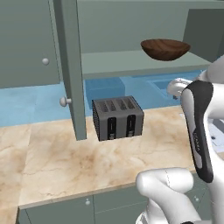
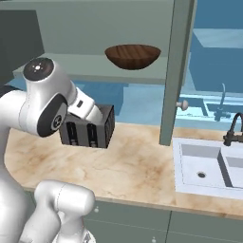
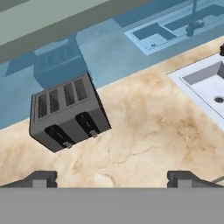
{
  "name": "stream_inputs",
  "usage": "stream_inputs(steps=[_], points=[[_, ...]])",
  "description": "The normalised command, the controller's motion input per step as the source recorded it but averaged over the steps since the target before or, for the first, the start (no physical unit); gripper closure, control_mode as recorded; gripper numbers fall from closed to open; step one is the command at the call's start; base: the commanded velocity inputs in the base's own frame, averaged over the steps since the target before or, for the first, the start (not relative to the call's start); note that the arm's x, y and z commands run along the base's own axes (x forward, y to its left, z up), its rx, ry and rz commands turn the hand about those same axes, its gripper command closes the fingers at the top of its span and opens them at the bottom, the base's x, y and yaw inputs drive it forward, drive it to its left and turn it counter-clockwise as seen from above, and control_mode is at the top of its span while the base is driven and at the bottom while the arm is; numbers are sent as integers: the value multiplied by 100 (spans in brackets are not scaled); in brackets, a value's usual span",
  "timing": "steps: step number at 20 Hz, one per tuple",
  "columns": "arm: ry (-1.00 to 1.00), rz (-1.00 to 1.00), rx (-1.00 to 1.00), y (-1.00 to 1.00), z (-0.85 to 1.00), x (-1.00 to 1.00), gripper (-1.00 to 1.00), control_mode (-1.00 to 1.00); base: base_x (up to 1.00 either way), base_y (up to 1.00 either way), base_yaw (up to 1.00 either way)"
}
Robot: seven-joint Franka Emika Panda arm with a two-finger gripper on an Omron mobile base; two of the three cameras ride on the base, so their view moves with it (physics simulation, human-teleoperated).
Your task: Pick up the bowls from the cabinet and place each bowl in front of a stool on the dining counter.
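Note:
One dark brown wooden bowl [image 1: 165, 48] [image 2: 132, 56] sits upright on the pale shelf of the open grey-green cabinet [image 1: 113, 63] [image 2: 85, 64]. The cabinet's door [image 1: 72, 65] [image 2: 178, 71] stands swung out edge-on over the worktop. My gripper [image 3: 113, 178] is open, its two fingertips far apart with nothing between them. It hangs well below the shelf, looking down at the marble worktop beside the toaster. The stool and the dining counter are out of view.
A grey four-slot toaster [image 1: 117, 117] [image 2: 102, 128] [image 3: 68, 113] stands on the marble worktop [image 1: 65, 162] under the shelf. To the right lie a white sink [image 2: 209, 166] [image 3: 205, 85] and a dark faucet [image 2: 235, 128]. A shut cabinet door [image 1: 26, 43] is at the left.

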Motion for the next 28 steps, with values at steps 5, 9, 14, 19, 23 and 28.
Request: stream_inputs(steps=[5,9,14,19,23,28], points=[[0,-10,0,-40,13,1,-100,-100,0,0,0],[-1,-10,0,-9,30,22,-100,-100,0,0,0],[-2,-9,0,-5,32,23,-100,-100,0,0,0],[-15,-5,0,-5,19,22,-100,-100,0,0,0],[-15,-5,0,-2,16,25,-100,-100,0,0,0],[-15,-5,0,0,20,37,-100,-100,0,0,0]])
